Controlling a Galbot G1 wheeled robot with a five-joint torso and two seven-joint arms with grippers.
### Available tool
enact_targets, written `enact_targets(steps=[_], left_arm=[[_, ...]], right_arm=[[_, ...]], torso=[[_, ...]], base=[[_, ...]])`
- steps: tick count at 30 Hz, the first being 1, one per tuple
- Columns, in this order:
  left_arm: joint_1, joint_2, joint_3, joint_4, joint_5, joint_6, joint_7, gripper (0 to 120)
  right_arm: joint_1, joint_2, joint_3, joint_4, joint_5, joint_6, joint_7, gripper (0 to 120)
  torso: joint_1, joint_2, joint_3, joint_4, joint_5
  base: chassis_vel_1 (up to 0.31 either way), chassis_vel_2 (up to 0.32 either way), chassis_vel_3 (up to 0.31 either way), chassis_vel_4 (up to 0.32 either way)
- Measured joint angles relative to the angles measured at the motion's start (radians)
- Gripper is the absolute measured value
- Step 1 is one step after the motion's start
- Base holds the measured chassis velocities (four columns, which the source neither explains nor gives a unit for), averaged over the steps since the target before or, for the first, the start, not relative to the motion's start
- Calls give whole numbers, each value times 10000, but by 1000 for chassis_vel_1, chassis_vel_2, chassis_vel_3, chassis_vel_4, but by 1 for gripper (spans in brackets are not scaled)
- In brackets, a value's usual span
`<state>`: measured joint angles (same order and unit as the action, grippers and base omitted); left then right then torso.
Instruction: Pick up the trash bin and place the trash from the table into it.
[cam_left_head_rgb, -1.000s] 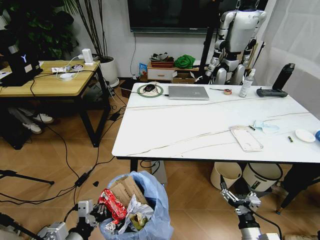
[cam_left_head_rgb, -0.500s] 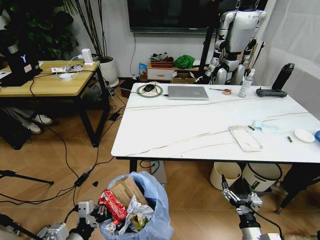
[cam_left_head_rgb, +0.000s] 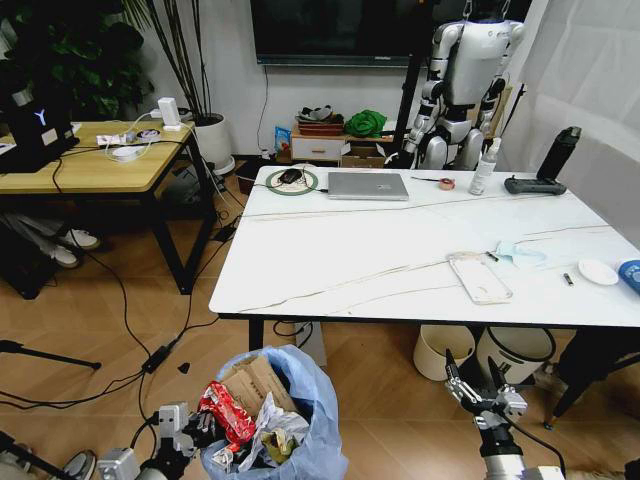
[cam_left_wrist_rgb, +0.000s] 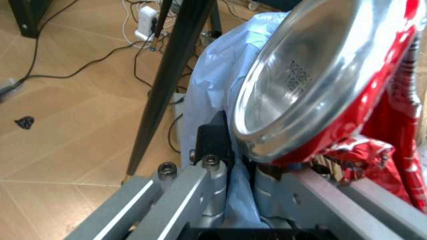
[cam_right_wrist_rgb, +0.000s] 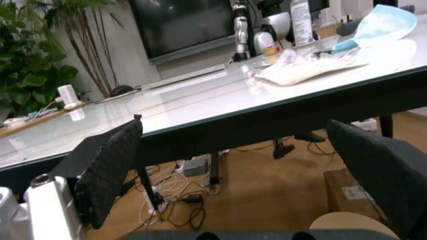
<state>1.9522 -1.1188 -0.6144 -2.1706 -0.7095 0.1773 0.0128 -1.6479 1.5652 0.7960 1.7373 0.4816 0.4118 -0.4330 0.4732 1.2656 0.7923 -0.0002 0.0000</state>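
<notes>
Because the litter still lies on the large white marble-look table (cam_left_head_rgb: 400, 250) with thin dark veins and black legs, the small trash bin (cam_left_head_rgb: 285, 420) lined with a crinkly light-blue plastic bag is held low, off the table's near left corner, where it can be carried along the near edge. It is clamped at its rim by the left gripper (cam_left_head_rgb: 190, 432), whose metal fingers (cam_left_wrist_rgb: 207, 165) are seen in the left wrist view pressed onto the blue liner beside a red drinks can (cam_left_wrist_rgb: 320, 85) with a silver base, so that gripper is closed on the bin. Inside the bin, folded brown cardboard (cam_left_head_rgb: 250, 380), a red wrapper (cam_left_head_rgb: 225, 408) and crumpled white tissue (cam_left_head_rgb: 275, 418) are already heaped, which suggests the task is well advanced. Toward the table's far right end a clear plastic tray (cam_left_head_rgb: 478, 277), a pale-blue mask (cam_left_head_rgb: 520, 254) and a round white lid (cam_left_head_rgb: 597, 271) remain, with a blue-white paper cup (cam_left_head_rgb: 630, 275) at the very edge. The right gripper (cam_left_head_rgb: 482, 392) is held below the table's near edge, under the tray, with its two dark padded fingers (cam_right_wrist_rgb: 107, 170) spread wide and nothing between them, apparently kept free for the remaining pieces. A silver laptop (cam_left_head_rgb: 367, 185) at the table's far side is no litter.
</notes>
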Motion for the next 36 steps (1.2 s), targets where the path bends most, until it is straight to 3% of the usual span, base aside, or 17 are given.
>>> enact_targets(steps=[36], left_arm=[[-169, -22, 159, 196, 8, 25, -50, 0]], right_arm=[[257, -232, 46, -204, 309, -207, -8, 100]], torso=[[0, 0, 0, -1, -2]], base=[[-86, -80, 82, 84]])
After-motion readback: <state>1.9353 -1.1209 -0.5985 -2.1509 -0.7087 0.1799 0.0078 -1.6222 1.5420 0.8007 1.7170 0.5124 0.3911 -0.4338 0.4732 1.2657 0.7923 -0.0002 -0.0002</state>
